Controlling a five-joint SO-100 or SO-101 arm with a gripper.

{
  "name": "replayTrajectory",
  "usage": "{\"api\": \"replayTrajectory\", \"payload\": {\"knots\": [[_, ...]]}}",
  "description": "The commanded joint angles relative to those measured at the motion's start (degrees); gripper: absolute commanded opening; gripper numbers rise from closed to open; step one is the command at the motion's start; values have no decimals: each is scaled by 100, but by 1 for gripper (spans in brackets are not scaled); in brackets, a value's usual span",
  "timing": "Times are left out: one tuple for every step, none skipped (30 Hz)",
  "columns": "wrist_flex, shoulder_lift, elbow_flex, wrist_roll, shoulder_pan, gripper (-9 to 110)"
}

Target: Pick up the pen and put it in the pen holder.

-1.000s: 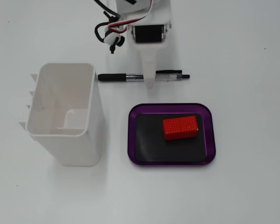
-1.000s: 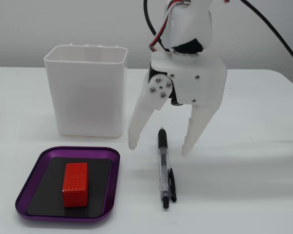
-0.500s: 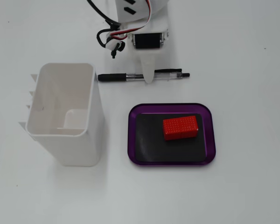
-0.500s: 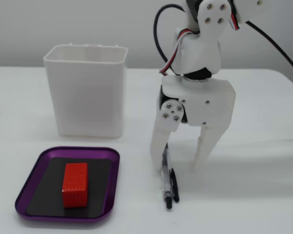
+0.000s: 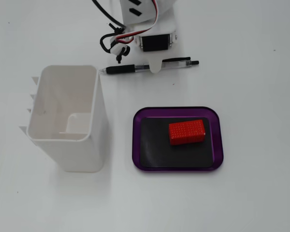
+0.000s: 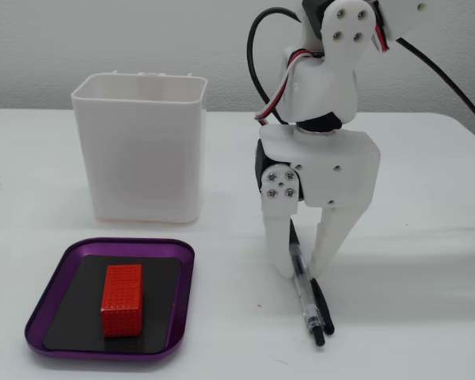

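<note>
A clear pen with a black grip and black clip (image 5: 121,69) lies flat on the white table, behind the tray in a fixed view. It also shows in the other fixed view (image 6: 309,305). My white gripper (image 6: 302,267) is lowered over the pen's middle. It is open, with one finger on each side of the barrel, and the left finger (image 6: 278,241) stands close against the pen. From above the gripper (image 5: 155,64) covers the pen's middle. The white pen holder (image 5: 63,140) stands empty at the left, apart from the gripper, and shows in the other fixed view (image 6: 142,158).
A purple tray (image 5: 137,145) with a black mat holds a red block (image 5: 186,132) in front of the pen. The tray (image 6: 55,297) and block (image 6: 122,299) also show in the other fixed view. Black and white cables (image 5: 113,41) hang beside the arm.
</note>
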Motion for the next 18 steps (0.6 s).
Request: {"api": "replayTrajectory", "payload": {"knots": [[554,571,-149,-35,9,-1],[659,817,-176,-44,18,-1],[773,1116,-255,-26,18,-1],[853,1441,-325,-9,44,-1],[993,1758,-413,18,53,-1],[1151,2092,-501,26,53,-1],[1301,2391,-624,35,53,-1],[1406,2646,-738,44,62,-1],[1485,2909,-844,44,62,-1],[1521,3138,-940,44,62,-1],[1529,3357,-1037,53,97,-1],[1529,3524,-1143,62,202,-1],[1485,3665,-1222,79,316,-1],[1459,3762,-1327,176,387,-1],[1415,3823,-1485,325,457,-1],[1301,3841,-1661,475,510,-1],[1160,3823,-1828,571,510,-1],[1046,3771,-1986,642,510,-1]]}}
